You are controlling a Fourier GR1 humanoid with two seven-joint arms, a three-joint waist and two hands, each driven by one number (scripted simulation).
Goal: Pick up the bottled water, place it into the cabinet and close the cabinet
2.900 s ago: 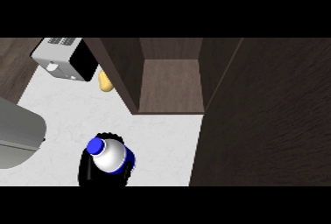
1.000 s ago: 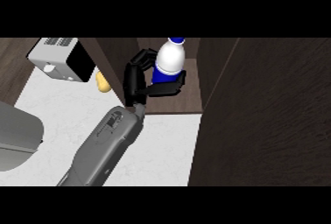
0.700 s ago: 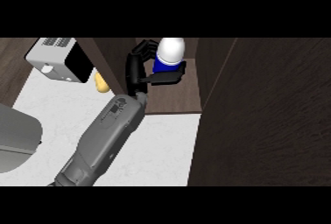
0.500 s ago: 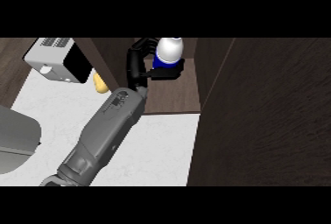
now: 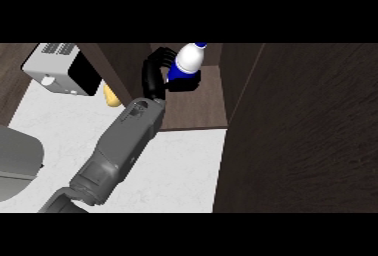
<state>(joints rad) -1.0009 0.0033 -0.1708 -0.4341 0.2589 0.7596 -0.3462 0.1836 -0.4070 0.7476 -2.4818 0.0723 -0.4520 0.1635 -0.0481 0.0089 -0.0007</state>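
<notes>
The left hand [image 5: 156, 70] was up inside the open cabinet [image 5: 193, 107], w/ its black fingers curled round the bottled water [image 5: 187, 62]. The bottle was white w/ a blue band round its middle. It leaned a bit, top end toward the back of the cabinet and to the right. It sat over the brown cabinet floor; couldn't tell if its bottom touched the wood or hung just above it. No words or brand could be read on the blue band; too small to tell.

The grey forearm [image 5: 122, 142] ran from the lower left of the view up to the cabinet, crossing the white counter [image 5: 181, 165].

The big dark cabinet door [image 5: 303, 130] stood wide open on the right side, filling most of that part of the view. Wood grain showed on it, no writing.

At the top left was a toaster [image 5: 63, 70], white & black, w/ slots on top and a small white knob on its side. No label could be read on it. Just beside it, near the cabinet's left wall, a yellow-tan thing [image 5: 111, 97] poked out; couldn't tell what it was. A grey rounded thing [image 5: 18, 160] sat at the left edge.

The right hand didn't show anywhere.
</notes>
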